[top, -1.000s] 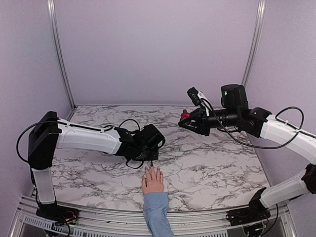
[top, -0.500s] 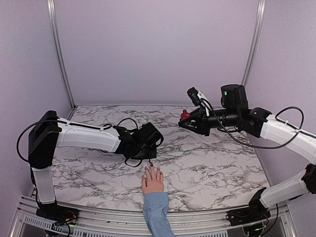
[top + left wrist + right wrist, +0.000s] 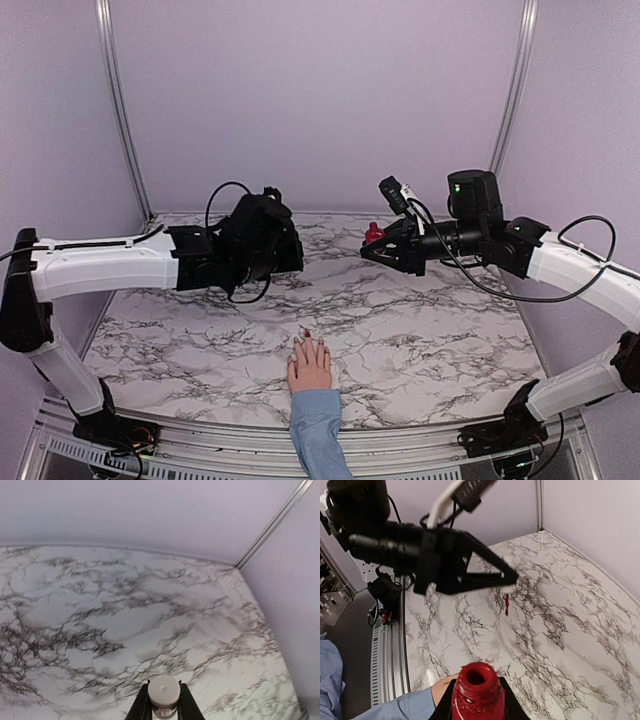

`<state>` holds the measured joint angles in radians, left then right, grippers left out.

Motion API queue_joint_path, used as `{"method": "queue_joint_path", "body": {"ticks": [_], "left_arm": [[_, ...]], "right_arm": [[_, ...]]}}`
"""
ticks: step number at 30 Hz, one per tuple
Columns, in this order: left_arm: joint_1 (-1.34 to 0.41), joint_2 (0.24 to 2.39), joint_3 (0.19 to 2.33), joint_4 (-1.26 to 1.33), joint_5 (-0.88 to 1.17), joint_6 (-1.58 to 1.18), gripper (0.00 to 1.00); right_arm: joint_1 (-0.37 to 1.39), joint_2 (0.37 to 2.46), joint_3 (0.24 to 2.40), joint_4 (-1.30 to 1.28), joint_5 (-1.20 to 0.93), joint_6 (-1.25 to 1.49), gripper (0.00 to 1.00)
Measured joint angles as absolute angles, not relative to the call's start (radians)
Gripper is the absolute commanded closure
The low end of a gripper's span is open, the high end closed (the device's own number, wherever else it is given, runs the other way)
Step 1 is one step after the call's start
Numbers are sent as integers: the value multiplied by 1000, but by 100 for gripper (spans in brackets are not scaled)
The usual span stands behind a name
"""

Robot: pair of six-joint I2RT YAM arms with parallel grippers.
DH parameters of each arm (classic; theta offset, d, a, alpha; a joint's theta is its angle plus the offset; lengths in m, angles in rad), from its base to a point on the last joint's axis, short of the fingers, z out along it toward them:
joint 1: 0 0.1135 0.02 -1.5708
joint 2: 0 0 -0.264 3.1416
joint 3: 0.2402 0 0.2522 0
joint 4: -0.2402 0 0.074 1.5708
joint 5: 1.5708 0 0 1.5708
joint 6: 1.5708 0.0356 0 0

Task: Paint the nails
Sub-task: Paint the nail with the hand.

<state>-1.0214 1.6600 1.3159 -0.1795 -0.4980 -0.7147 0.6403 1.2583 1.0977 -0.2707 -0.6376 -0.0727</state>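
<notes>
A pale pink hand (image 3: 310, 368) in a light blue sleeve (image 3: 320, 432) lies flat near the table's front edge. Its nails (image 3: 307, 336) are tiny; a fingertip shows a dark red spot. My left gripper (image 3: 163, 687) is shut on the white cap (image 3: 164, 691) of the polish brush, held high over the marble, left of and behind the hand. The right wrist view shows the red brush (image 3: 506, 604) hanging from that cap. My right gripper (image 3: 477, 689) is shut on the open dark red polish bottle (image 3: 477, 692), held in the air at the back right (image 3: 373, 235).
The marble tabletop (image 3: 430, 330) is bounded by lilac walls behind and at both sides. A metal rail (image 3: 200, 440) runs along the front edge. In the right wrist view the left arm (image 3: 420, 555) crosses the upper part of the frame.
My left arm has lifted away from the hand's fingertips and swung up, the cap and brush still in its grip. The right arm and the hand have not moved.
</notes>
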Motion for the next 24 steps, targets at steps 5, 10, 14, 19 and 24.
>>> {"method": "queue_joint_path", "body": {"ticks": [5,10,14,19,24], "left_arm": [[-1026,1425,1329,100,-419,-564,100],[-1056,1422,1438,249,-282,-460,100],[-1083,1485,1509,284,-169,-421,100],[-1108,1548,1546,288,-77,-403,100],[-1119,1563,1546,287,-49,-403,100]], "right_arm": [[640,1258,1120,-261,-733,-56,100],[641,1258,1164,-253,-815,-54,100],[655,1258,1198,-253,-841,-59,100],[668,1258,1229,-257,-841,-68,100],[671,1258,1234,-263,-835,-80,100]]}}
